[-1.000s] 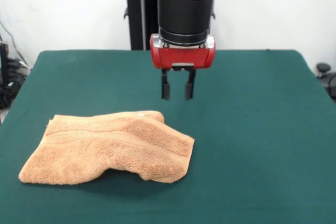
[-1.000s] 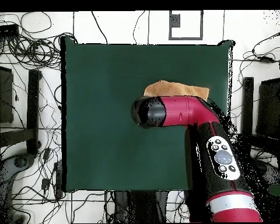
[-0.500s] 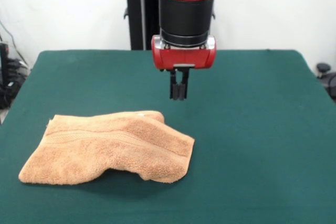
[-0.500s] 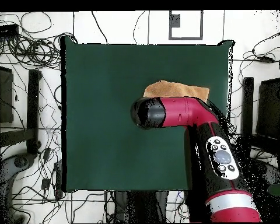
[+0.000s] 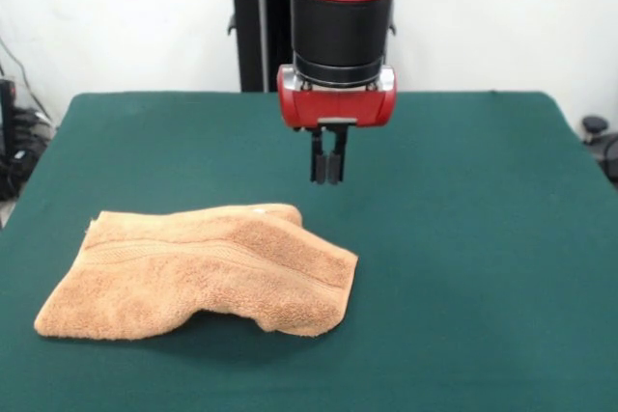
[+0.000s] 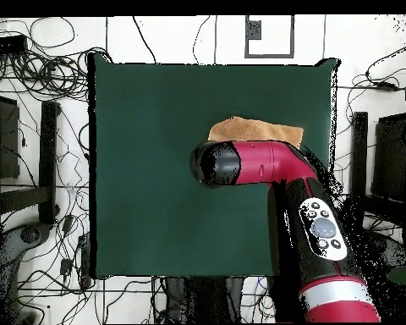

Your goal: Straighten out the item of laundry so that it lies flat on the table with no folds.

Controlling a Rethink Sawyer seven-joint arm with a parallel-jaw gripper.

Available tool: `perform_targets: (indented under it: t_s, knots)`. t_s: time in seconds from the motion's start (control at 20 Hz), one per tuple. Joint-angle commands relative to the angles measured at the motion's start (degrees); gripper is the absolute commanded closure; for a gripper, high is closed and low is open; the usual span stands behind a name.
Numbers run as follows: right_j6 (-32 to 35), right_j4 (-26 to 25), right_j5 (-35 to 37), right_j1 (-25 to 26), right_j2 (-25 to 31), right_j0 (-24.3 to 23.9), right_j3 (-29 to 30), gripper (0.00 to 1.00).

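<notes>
While the front view shows most of it, the orange-tan terry towel (image 5: pixel 198 270) lies on the left half of the dark green table (image 5: pixel 463 258), nearer the camera-side edge than the far one. Crumpled, not flat: its right part is doubled over into a thick raised fold, and the lower middle edge lifts off the cloth with a dark shadow under it. A woven band stripe runs along near the upper left edge. What the fold covers cannot be made out. Right of the towel's top edge and above it, the gripper (image 5: pixel 327 169) hangs clear of the table, its two black fingers pressed together with nothing between them, not touching the towel. Red wrist housing and black cylinder sit above it; the rest of the arm is cut off by the top edge. Table's near edge is cut off at the bottom.

In the overhead view, only a strip of the towel (image 6: pixel 255 130) shows, right of the table's centre; the red arm (image 6: pixel 278 165) covers the rest. The gripper itself is hidden beneath the arm's black end here. Cables litter the floor around the table.
</notes>
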Motion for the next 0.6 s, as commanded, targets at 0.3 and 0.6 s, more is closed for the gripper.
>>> perform_targets:
  t_s: [0.3, 0.6]
  knots:
    - [3.41, 1.75, -0.1, 2.09, 2.52, 0.48, 3.69, 0.0]
    - [3.05, 1.81, 0.68, 2.19, 2.58, 0.45, 3.09, 0.0]
